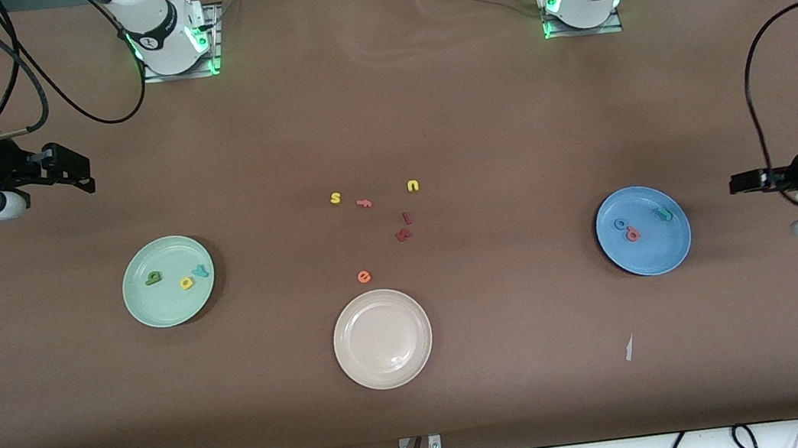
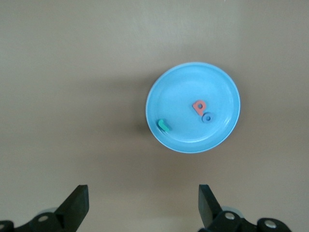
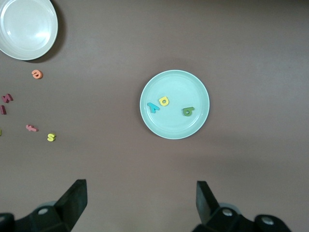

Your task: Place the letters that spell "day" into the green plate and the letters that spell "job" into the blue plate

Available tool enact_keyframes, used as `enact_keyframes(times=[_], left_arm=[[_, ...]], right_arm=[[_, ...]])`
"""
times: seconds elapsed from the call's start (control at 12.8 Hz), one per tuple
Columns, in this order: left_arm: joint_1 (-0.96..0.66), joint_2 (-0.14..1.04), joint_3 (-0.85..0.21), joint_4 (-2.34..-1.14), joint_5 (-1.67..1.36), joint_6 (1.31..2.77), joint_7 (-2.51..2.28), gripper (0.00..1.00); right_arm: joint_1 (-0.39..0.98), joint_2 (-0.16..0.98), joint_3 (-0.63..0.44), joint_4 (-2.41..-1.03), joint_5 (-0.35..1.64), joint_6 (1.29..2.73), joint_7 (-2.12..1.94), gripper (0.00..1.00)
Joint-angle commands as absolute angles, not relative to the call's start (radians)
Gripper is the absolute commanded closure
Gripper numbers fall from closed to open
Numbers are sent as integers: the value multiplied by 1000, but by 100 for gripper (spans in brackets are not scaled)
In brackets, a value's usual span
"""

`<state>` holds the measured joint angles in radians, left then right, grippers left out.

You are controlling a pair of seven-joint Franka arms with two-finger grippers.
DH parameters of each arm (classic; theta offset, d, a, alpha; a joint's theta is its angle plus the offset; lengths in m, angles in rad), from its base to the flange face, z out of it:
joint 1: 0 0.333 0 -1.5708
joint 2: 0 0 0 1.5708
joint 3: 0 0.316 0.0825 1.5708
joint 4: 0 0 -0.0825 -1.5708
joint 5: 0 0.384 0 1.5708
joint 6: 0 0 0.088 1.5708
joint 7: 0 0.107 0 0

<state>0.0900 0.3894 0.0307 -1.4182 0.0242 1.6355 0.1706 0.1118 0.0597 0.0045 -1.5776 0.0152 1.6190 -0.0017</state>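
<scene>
The green plate (image 1: 148,307) (image 3: 193,87) holds a dark green "d" (image 1: 153,277) (image 3: 188,111), a yellow "a" (image 1: 186,283) (image 3: 163,101) and a teal "y" (image 1: 201,270) (image 3: 153,107). In the blue plate (image 1: 654,256) (image 2: 183,92) lie a teal "j" (image 1: 664,214) (image 2: 163,125), a blue "o" (image 1: 621,224) (image 2: 208,118) and a salmon "b" (image 1: 632,233) (image 2: 199,106). My right gripper (image 1: 78,172) (image 3: 141,191) hangs open and empty over bare table at the right arm's end. My left gripper (image 1: 740,183) (image 2: 143,193) hangs open and empty over bare table at the left arm's end.
A cream-white plate (image 1: 379,311) sits between the two plates, nearer the front camera. Farther back lie an orange "e" (image 1: 364,276), two dark red letters (image 1: 403,227), a pink "f" (image 1: 364,202), a yellow "s" (image 1: 335,198) and a yellow "u" (image 1: 412,186). A paper scrap (image 1: 629,348) lies near the front edge.
</scene>
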Motion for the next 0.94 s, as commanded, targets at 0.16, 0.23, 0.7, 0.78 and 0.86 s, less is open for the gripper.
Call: enact_keyframes(times=[0.16, 0.23, 0.7, 0.78, 0.86], left_arm=[[51, 85, 23, -1626, -47, 1743, 153, 0], [45, 46, 20, -1625, -55, 1718, 153, 0], [15, 17, -14, -1563, -35, 1557, -37, 0], [14, 6, -18, -1563, -35, 1557, -31, 0], [15, 2, -17, -1563, -41, 1559, -28, 0]], right_arm=[[97, 51, 14, -1588, 8, 1618, -11, 0], [97, 51, 14, -1588, 8, 1620, -9, 0], [97, 54, 15, -1585, -6, 1620, -20, 0], [97, 54, 15, -1585, -6, 1618, -21, 0], [95, 54, 14, -1586, -6, 1618, -23, 0]])
